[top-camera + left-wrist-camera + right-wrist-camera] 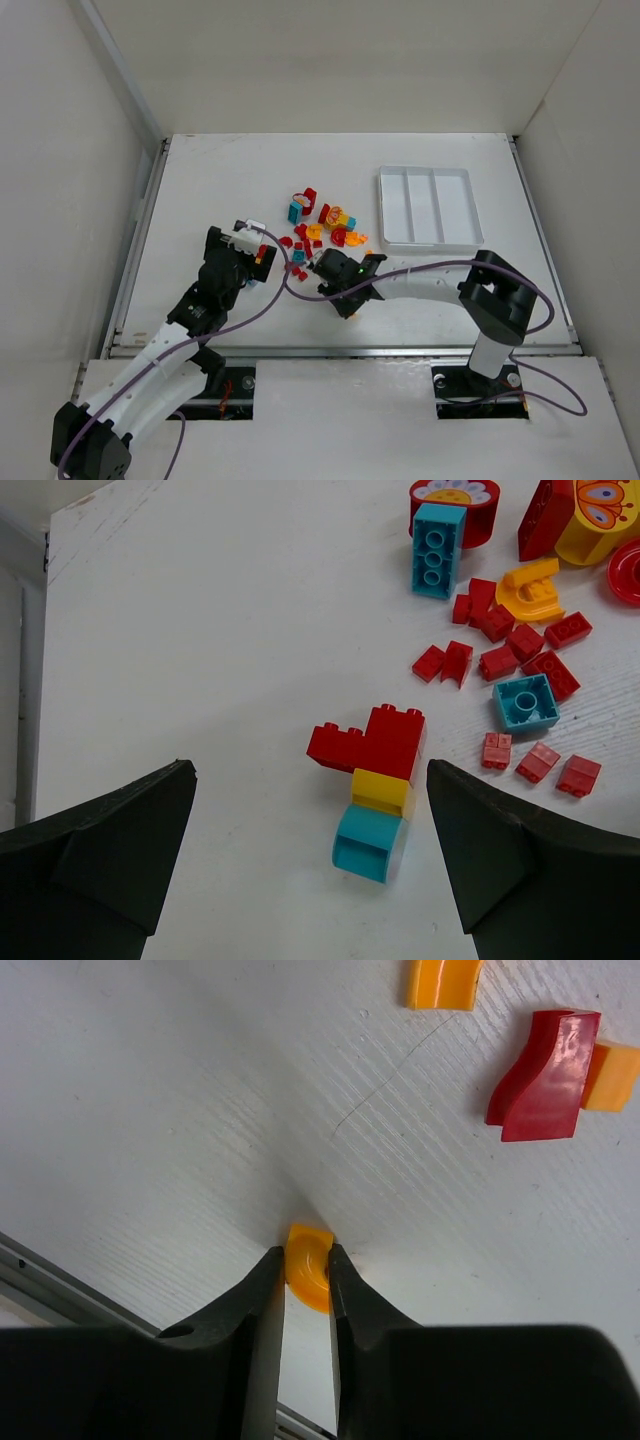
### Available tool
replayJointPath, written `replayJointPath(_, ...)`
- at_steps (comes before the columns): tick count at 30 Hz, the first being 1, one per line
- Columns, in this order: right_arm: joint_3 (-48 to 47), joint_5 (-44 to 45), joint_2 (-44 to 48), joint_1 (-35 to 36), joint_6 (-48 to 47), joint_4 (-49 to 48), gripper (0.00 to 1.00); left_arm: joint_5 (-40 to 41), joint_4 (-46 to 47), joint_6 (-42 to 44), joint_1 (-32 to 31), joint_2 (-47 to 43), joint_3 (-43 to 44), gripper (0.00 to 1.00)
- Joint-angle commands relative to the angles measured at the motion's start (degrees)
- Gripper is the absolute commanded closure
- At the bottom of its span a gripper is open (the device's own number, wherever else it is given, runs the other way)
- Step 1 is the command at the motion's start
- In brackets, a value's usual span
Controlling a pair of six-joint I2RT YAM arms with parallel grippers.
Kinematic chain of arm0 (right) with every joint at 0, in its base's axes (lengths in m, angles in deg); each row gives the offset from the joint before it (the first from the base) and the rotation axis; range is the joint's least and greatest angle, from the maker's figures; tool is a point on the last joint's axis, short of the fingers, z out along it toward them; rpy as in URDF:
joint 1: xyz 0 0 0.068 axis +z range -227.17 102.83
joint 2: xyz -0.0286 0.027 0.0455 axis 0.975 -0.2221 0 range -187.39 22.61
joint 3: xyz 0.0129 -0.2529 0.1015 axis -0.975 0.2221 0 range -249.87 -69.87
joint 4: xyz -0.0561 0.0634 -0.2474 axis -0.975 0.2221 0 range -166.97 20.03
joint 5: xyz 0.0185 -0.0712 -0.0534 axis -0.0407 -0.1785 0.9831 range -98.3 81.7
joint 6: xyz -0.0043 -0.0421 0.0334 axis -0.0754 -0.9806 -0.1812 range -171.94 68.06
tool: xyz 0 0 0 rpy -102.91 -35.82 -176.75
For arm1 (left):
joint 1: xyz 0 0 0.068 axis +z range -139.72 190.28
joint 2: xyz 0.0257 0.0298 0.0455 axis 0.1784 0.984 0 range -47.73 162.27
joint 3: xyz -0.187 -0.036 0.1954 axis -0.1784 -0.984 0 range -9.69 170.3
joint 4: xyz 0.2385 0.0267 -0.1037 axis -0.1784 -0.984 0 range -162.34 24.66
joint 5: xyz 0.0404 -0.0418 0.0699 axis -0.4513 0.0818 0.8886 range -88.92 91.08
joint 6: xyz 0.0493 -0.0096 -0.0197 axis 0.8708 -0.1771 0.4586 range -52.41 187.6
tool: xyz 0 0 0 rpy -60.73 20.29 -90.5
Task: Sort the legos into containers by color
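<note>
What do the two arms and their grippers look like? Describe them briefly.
Both the left arm and right arm have white links, black joints and a purple cable looping alongside. The left gripper and right gripper have matte black, tapered fingers.

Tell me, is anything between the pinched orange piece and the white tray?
Nothing visible blocks it. The right tool pinches the orange piece; the lego pile lies beside the straight way to the tray.
</note>
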Motion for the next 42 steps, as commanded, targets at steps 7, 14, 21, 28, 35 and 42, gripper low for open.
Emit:
replayJointPath(7, -0.9, 4.5, 4.2, 1.0, 4.8, 0.4, 1.0, 2.8, 3.0, 0.3, -0.8, -0.8, -0.2, 0.0)
replayJointPath(14, -4.9, 8.7, 10.9, -7.5, 10.2, 0.4, 1.0, 11.7, 6.8, 0.3, -0.8, -0.8, -0.7, 0.0)
replayJointPath(21, -5.5, 6.4, 17.1, -33.9, 12.1, -4.3, 1.0, 14.3, 8.8, 0.3, -0.3, -0.2, -1.8, 0.0)
replayJointPath(28, -10.8, 6.4, 9.2, -54.6, 5.4, -5.0, 1.0, 13.7, 8.8, 0.8, 2.0, 0.3, -2.3, 0.0)
replayJointPath(35, -15.3, 7.3, -1.1, -59.2, -1.0, -4.6, 1.0, 13.2, 8.3, 1.3, 3.8, 2.6, -2.3, 0.0)
replayJointPath(42, -15.9, 3.3, -5.0, -61.6, -2.1, -5.1, 0.64, 12.6, 8.3, 1.3, 4.9, 3.1, -2.3, 0.0)
